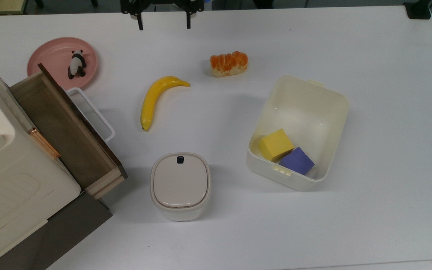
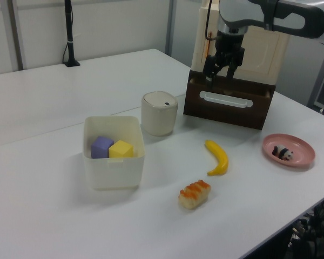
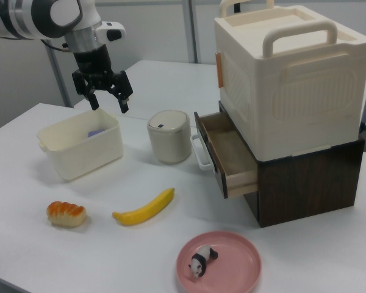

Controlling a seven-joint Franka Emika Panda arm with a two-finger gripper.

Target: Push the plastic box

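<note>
Two blocks (image 1: 285, 150) in one plastic box (image 1: 330, 101), end effector (image 1: 162, 23) apart, open-fingered.

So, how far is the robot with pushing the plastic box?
Nothing looks done: the cream-white lidless plastic box sits untouched, a yellow cube and a purple cube inside. The open gripper hangs near the table's far edge. Left: approach, contact and the push.

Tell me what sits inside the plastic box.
The plastic box holds a yellow block and a purple block, side by side at one short end. The floor beneath them is bare.
</note>
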